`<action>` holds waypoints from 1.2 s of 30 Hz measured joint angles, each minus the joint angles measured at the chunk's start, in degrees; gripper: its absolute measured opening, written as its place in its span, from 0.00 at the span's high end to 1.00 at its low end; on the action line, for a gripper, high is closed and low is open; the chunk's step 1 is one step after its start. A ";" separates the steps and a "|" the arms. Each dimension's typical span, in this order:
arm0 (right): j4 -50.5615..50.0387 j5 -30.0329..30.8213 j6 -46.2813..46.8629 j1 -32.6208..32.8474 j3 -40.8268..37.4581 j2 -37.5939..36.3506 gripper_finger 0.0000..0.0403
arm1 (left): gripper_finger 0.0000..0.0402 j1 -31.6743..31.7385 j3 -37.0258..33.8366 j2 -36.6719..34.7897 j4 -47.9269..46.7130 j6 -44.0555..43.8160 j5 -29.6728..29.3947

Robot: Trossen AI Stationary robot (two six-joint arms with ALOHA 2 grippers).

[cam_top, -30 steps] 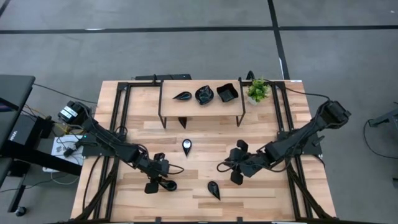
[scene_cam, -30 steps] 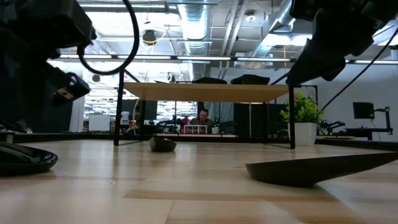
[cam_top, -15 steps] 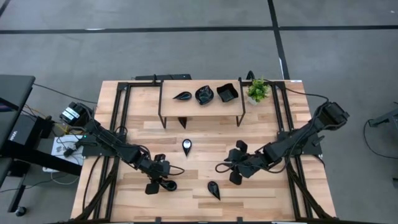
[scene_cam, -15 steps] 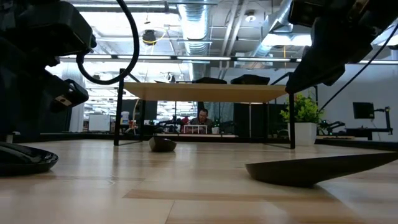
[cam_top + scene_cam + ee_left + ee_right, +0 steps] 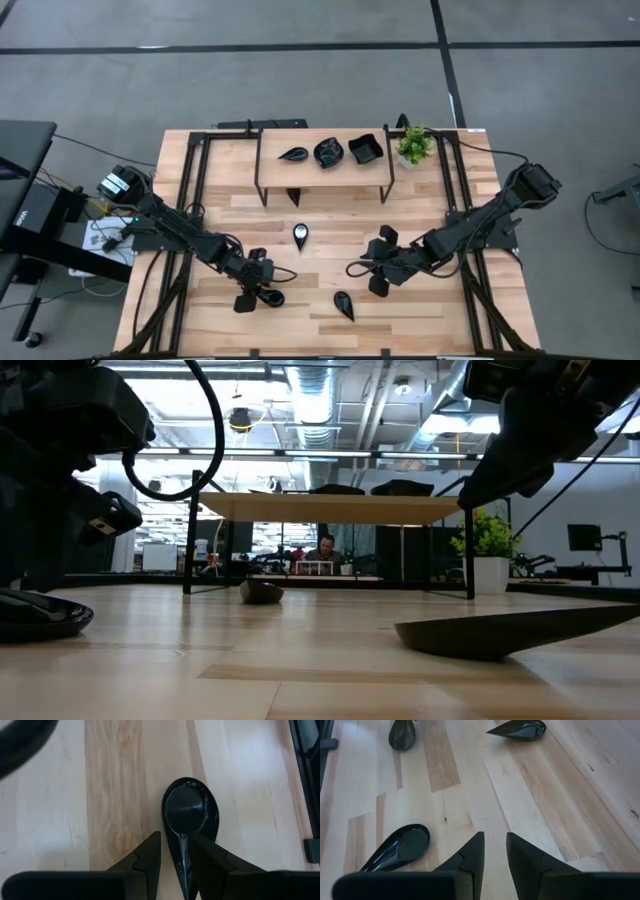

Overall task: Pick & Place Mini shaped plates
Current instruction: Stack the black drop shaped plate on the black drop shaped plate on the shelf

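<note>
Wooden tabletop (image 5: 420, 310), seen from above: the left gripper (image 5: 262, 292) sits low with its jaws around the pointed tail of a teardrop plate (image 5: 186, 817), apparently mid-pick; lifting calls for a firm pinch on that thin tail. Three more teardrop plates lie loose on the boards, one (image 5: 301, 235) mid-table, one (image 5: 343, 304) near the front edge. On the raised shelf (image 5: 270, 160) rest three plates. At right, the right gripper (image 5: 493, 851) hovers part-open, holding nothing.
</note>
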 joint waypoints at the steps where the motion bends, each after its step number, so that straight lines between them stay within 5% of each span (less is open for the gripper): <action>1: -0.02 0.00 -0.04 0.00 0.00 0.00 0.81 | 0.75 0.07 0.00 0.00 -0.01 0.00 0.02; 36: -0.04 -0.04 0.01 0.04 0.00 0.00 0.81 | 0.75 1.66 0.00 1.99 1.72 2.79 3.13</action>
